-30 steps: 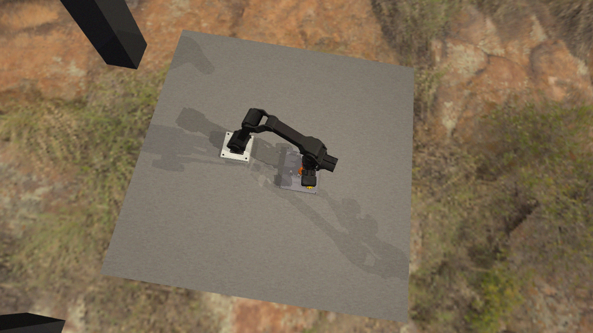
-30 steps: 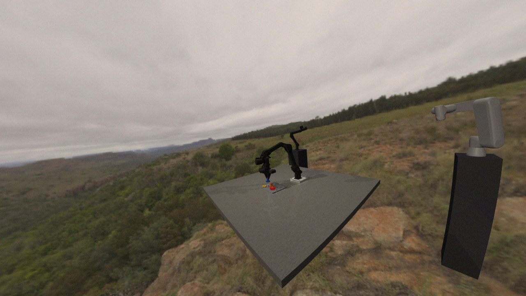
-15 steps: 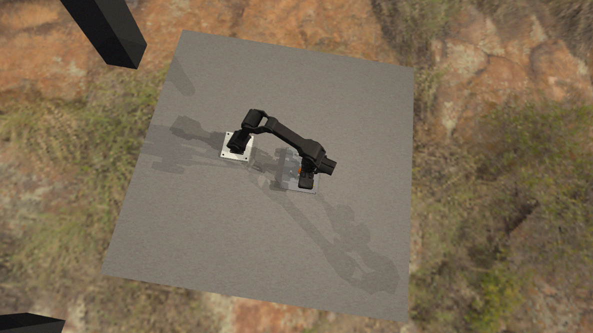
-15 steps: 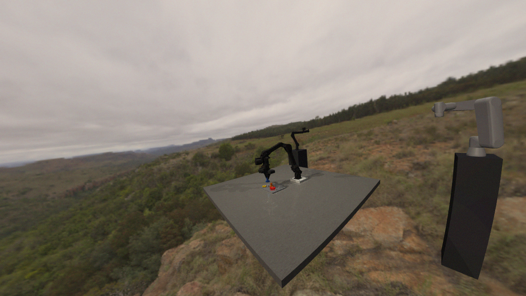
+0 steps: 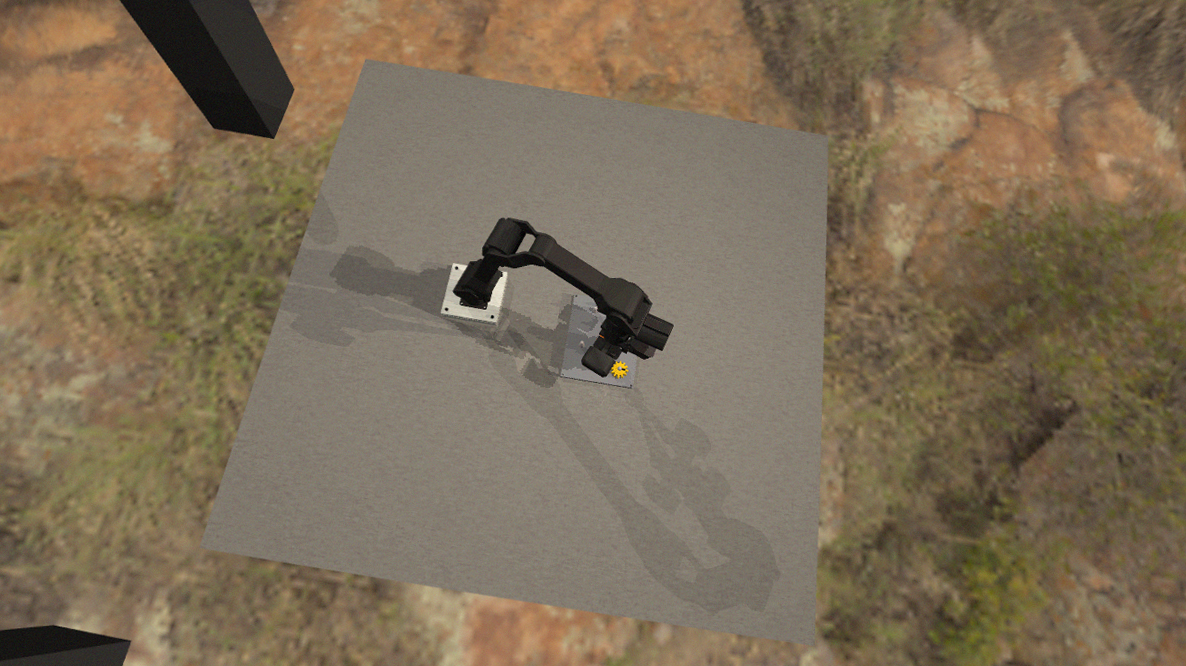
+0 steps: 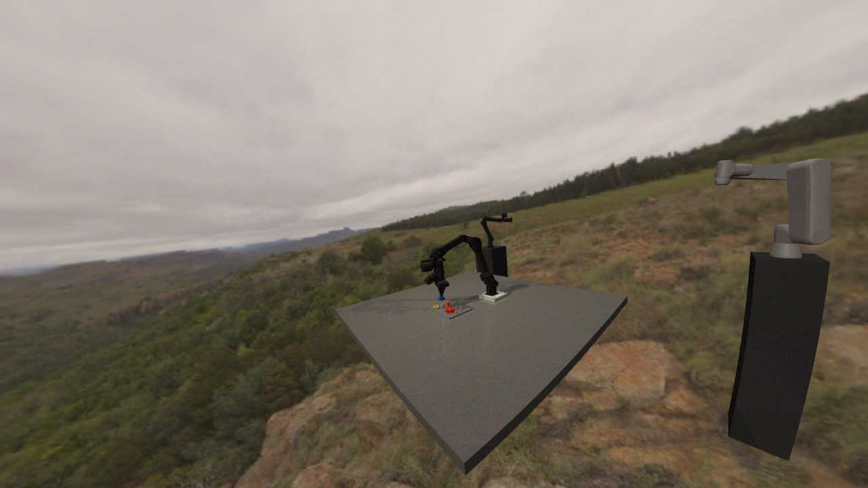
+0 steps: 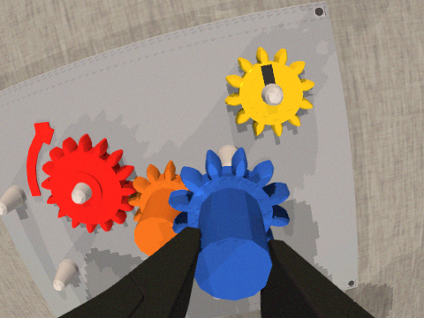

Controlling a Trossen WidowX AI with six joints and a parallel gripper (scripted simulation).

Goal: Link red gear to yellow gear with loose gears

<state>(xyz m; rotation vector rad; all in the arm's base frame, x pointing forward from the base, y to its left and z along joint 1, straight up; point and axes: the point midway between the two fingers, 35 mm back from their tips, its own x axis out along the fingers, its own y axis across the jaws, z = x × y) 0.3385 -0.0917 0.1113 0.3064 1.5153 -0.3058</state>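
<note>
Arm, black, six-jointed (image 5: 576, 267) (image 6: 451, 244): one, reaching over the board.

Board, grey, flat, with pale short pegs (image 5: 571, 360) (image 6: 461, 313) (image 7: 146, 93): one, on the table.

Gripper, black, two tapering fingers (image 6: 441, 294): one, partly narrowed and closed on the blue handle, one finger to each side.

Gear, blue, toothed, with a faceted upright handle (image 6: 441, 298) (image 7: 233, 221): one, raised above the board, near a bare peg between the orange and yellow gears. Probably light, rigid, plastic-like. The handle is the right hold: stiff, tall enough to keep fingers off the teeth. Its smooth facets may slip or twist under downward force; a centred, upright push should suit it. The teeth are a poor hold and may ride up on a neighbour's, wanting a slight turn to mesh.

Gear, red, toothed, without handle (image 6: 449, 310) (image 7: 66, 174): one, on its peg.

Gear, yellow, black stripe, without handle (image 5: 619, 369) (image 6: 435, 307) (image 7: 253, 94): one, on its peg, apart from the red.

Gear, orange, small, with faceted handle (image 6: 447, 304) (image 7: 156, 205): one, beside the red, teeth apparently meeting; full seating cannot be confirmed. Best left untouched.

Pegs, pale, tapered, bare (image 7: 228, 155): three in view, one of them the likely destination for the blue gear.
</note>
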